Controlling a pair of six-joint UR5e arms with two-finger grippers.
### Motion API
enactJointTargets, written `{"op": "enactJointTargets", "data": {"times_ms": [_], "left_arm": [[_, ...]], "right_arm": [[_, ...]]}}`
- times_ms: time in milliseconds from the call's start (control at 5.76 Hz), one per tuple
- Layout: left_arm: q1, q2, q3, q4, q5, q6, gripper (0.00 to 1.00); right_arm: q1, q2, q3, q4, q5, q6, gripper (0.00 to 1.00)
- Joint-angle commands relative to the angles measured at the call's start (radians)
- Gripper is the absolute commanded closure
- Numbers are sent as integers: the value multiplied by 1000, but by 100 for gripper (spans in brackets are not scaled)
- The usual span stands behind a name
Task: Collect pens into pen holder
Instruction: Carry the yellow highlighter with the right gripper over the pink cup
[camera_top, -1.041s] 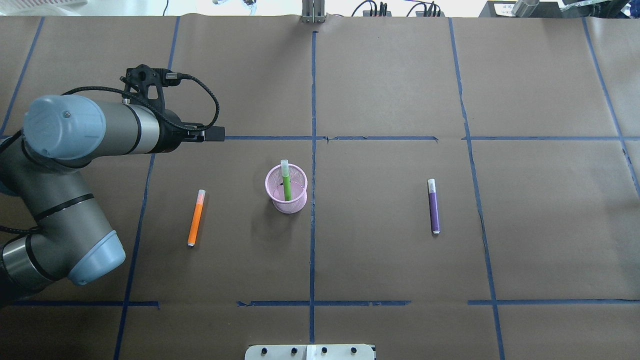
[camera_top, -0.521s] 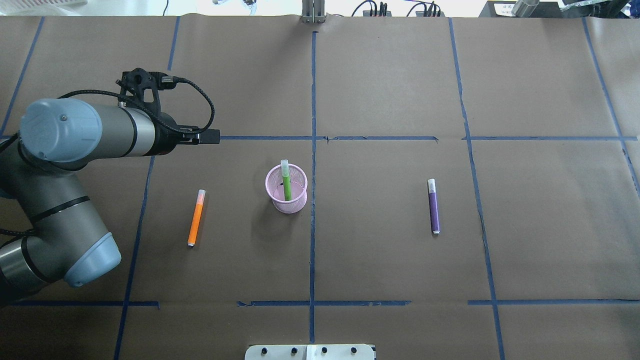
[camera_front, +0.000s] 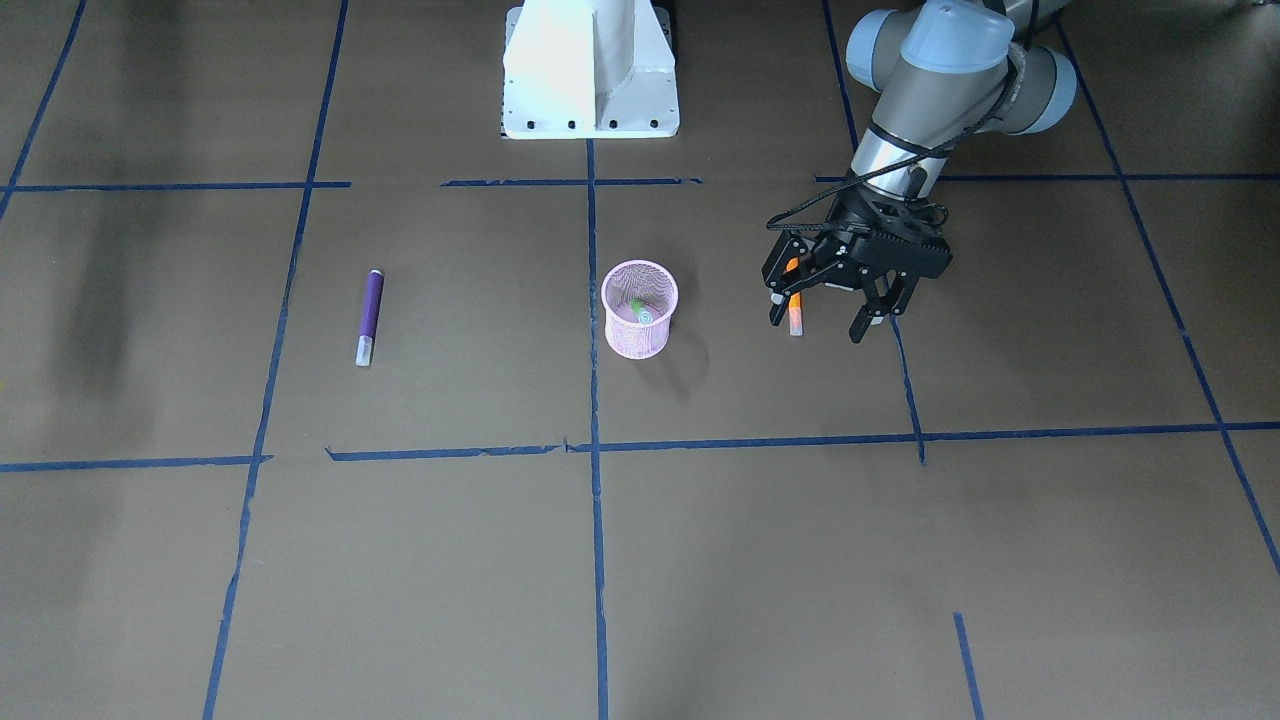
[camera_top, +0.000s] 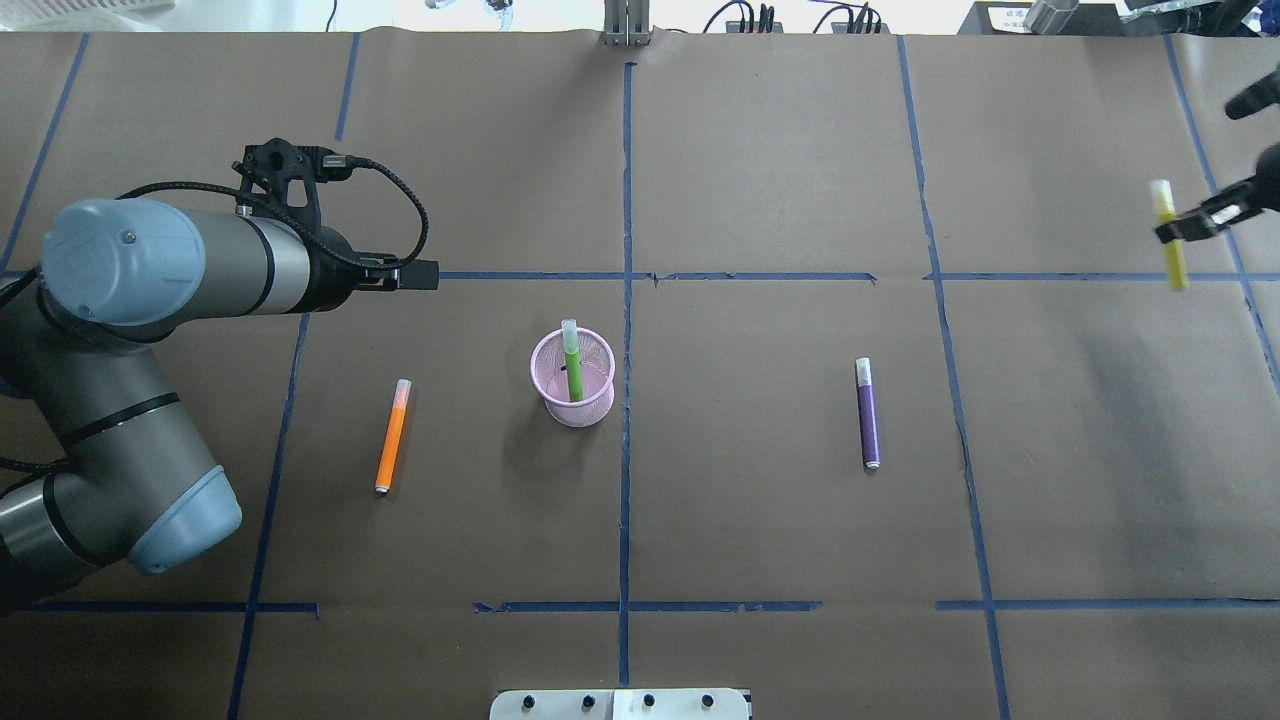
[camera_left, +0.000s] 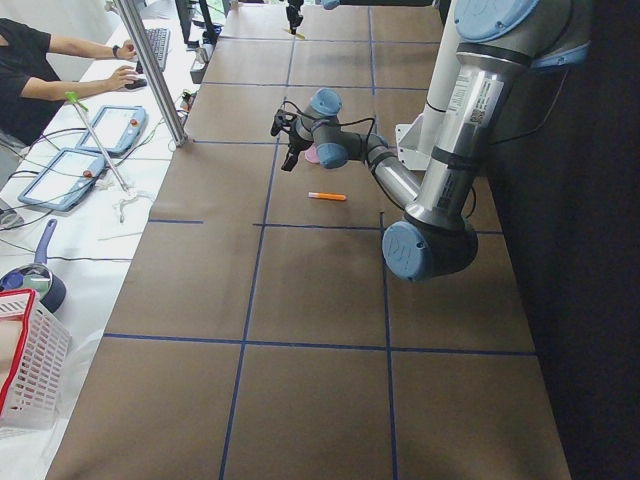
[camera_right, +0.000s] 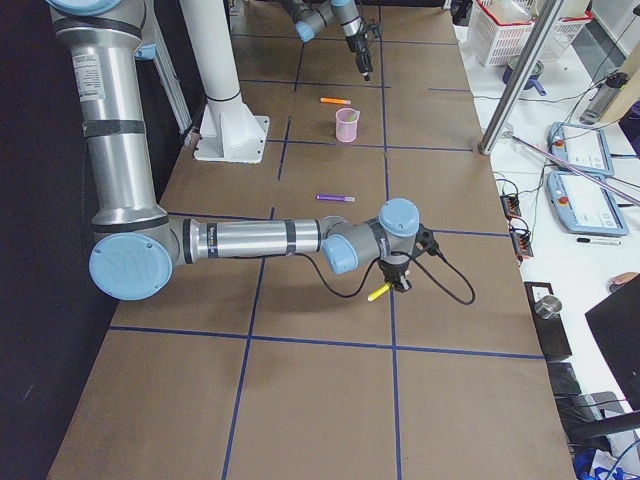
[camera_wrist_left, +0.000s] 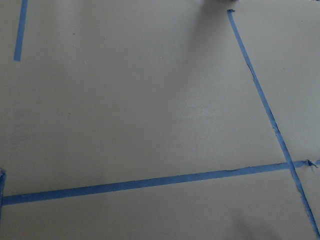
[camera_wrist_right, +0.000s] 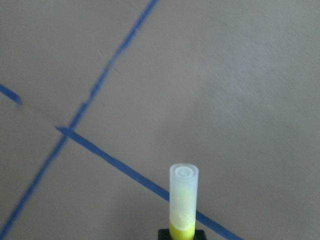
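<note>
The pink mesh pen holder (camera_top: 590, 402) (camera_front: 628, 343) stands near the table's middle with a green pen (camera_top: 572, 365) upright in it. An orange pen (camera_top: 393, 437) (camera_front: 796, 312) lies flat to its left in the overhead view. A purple pen (camera_top: 868, 415) (camera_front: 370, 315) lies flat to its right. My left gripper (camera_front: 817, 327) (camera_top: 422, 273) is open and empty, held above the table just beyond the orange pen's capped end. My right gripper (camera_top: 1195, 225) (camera_right: 400, 286) is shut on a yellow pen (camera_top: 1168, 240) (camera_wrist_right: 183, 200) and holds it above the table at the far right edge.
The white robot pedestal (camera_front: 590, 70) stands at the table's robot side. Blue tape lines (camera_top: 626, 300) divide the brown table cover into squares. A metal post (camera_left: 150, 70), operators' desks with tablets (camera_left: 110, 125) and a white basket (camera_left: 25, 370) lie beyond the table's far side.
My right gripper with the yellow pen has come into the overhead view at the right edge. My left arm drew back slightly to the left, then held still. The pens on the table have not moved.
</note>
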Motion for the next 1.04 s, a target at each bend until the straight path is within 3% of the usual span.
{"op": "enactJointTargets", "data": {"times_ms": [0,347,694,868], "left_arm": [[0,-1,9,0,0,6,0],[5,-1,18,0,0,6,0],[8,-1,29,0,0,9,0],[13,-10,53,2,0,10,0]], "right_arm": [[-161,170,60,159,-86,433,100],[-414,243,195,157,-455,642,100],[-613,364,194,143,-763,741,100],[-681,407,194,143,-877,776,100]]}}
